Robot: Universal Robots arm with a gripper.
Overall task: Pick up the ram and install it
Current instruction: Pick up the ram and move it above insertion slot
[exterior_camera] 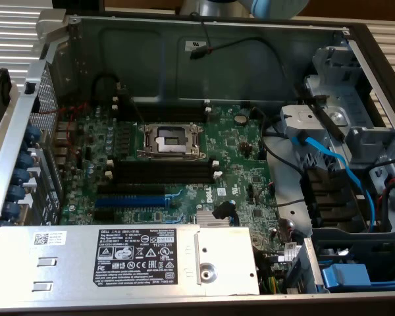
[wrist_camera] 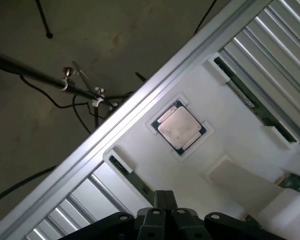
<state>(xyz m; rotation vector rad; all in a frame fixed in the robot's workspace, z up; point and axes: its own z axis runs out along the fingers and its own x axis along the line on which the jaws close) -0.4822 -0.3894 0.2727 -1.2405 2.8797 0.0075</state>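
Two sticks stand on edge in a white foam tray (wrist_camera: 225, 155) lying on the ribbed aluminium table (wrist_camera: 285, 30): the ram (wrist_camera: 130, 175), dark and thin, sits in its slot just beside the tip of the gripper (wrist_camera: 160, 195), and a second stick (wrist_camera: 250, 97) runs along the tray's other side, with a square processor chip (wrist_camera: 181, 127) in a recess between them. The gripper's jaws are pressed together and hold nothing. Over in the open computer case (exterior_camera: 184, 52), the green motherboard (exterior_camera: 243, 164) shows black memory slots (exterior_camera: 161, 172) beside the processor socket (exterior_camera: 171, 140)
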